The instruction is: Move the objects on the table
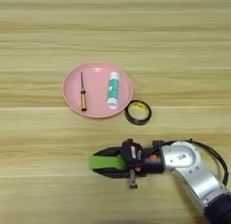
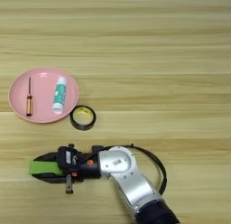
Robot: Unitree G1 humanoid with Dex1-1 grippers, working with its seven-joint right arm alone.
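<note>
1. we look down on a light wooden surface (image 1: 180,47) with horizontal grain lines.
2. our right arm enters from the lower right, its silver forearm (image 1: 189,166) pointing left across the near part of the surface.
3. the claw (image 1: 101,163) is clenched on a flat bright green block (image 1: 106,162); one black finger lies along its far edge and one along its near edge.
4. the green block's long axis runs left to right, in line with the fingers, and its left end shows at the fingertips.
5. we cannot tell whether the block rests on the surface or is lifted off it.
6. farther away and to the left sits a pink plate (image 1: 72,90), holding a small screwdriver (image 1: 83,97) and a white tube (image 1: 113,90).
7. a black tape roll (image 1: 137,112) lies just beside the plate's right rim, between the plate and the claw.
8. we judge that any move toward the plate runs away from us, past the tape roll.
</note>
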